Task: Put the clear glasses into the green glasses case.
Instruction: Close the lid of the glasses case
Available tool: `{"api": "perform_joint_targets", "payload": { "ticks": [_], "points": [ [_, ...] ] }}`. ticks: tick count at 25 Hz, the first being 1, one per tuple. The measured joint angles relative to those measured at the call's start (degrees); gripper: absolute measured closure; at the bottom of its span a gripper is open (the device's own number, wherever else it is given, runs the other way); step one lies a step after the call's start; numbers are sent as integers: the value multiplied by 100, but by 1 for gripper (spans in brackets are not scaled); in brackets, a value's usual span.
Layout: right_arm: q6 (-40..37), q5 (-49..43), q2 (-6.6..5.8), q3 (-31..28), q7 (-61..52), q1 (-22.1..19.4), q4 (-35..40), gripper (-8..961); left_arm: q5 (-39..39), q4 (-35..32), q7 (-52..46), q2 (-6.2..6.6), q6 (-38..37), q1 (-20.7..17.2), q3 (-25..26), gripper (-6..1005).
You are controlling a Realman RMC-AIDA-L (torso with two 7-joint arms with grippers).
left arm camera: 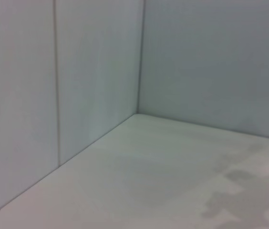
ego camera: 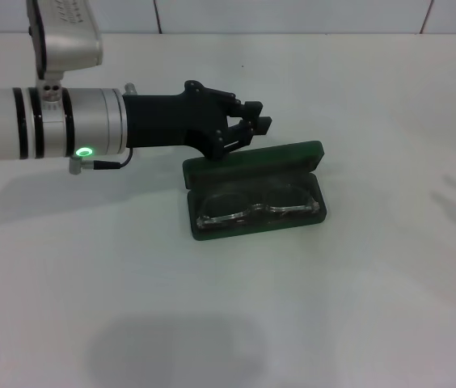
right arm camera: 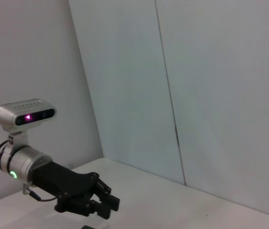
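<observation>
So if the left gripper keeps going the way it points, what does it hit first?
Probably nothing: the left gripper points across the table, past the far edge of the green glasses case lid. Height above the lid is unclear.

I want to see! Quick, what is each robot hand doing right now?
Left gripper: fingers part open, holding nothing, just behind the green glasses case, where the clear glasses lie.
Right gripper: not in view.
</observation>
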State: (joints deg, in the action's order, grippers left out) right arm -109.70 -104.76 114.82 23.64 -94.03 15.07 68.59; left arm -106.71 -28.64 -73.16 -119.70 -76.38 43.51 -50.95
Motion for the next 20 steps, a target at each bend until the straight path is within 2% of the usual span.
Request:
{"api": "perform_joint_targets", "payload": {
  "ticks": [7,20],
  "points": [
    [23,0,16,-6,80,22,-120,635,-9,341,47,-4,467,111,-16,770],
    [75,1,23,61,86,50,-181,613,-2,441,69,-10,478,141,-172,817]
  ]
}}
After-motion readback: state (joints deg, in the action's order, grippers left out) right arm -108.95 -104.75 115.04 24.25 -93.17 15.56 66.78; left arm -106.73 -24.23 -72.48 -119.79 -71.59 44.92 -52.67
